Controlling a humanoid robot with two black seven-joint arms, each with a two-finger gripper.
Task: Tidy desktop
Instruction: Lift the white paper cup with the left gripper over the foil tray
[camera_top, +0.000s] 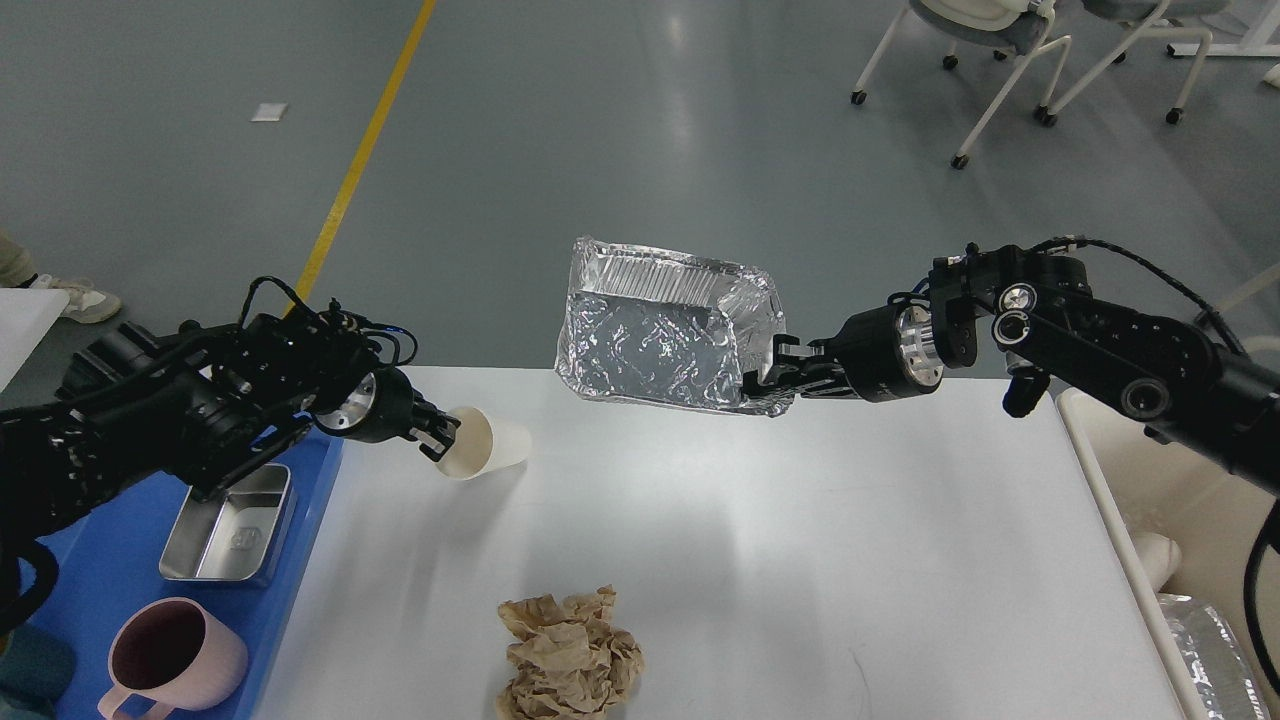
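The white desktop (760, 540) fills the lower middle of the head view. My left gripper (437, 439) is shut on the rim of a white paper cup (485, 455), which is tipped on its side with its mouth toward the gripper, held just above the desktop's left edge. My right gripper (765, 380) is shut on the right rim of a crumpled foil tray (665, 335) and holds it in the air over the desktop's far edge. A crumpled brown paper ball (570, 655) lies on the desktop near the front.
A blue plastic tray (90, 560) at the left holds a steel box (232, 525) and a pink mug (170, 660). A cream bin (1150, 520) stands at the right with foil (1215, 650) inside. Chairs (1000, 60) stand on the grey floor beyond.
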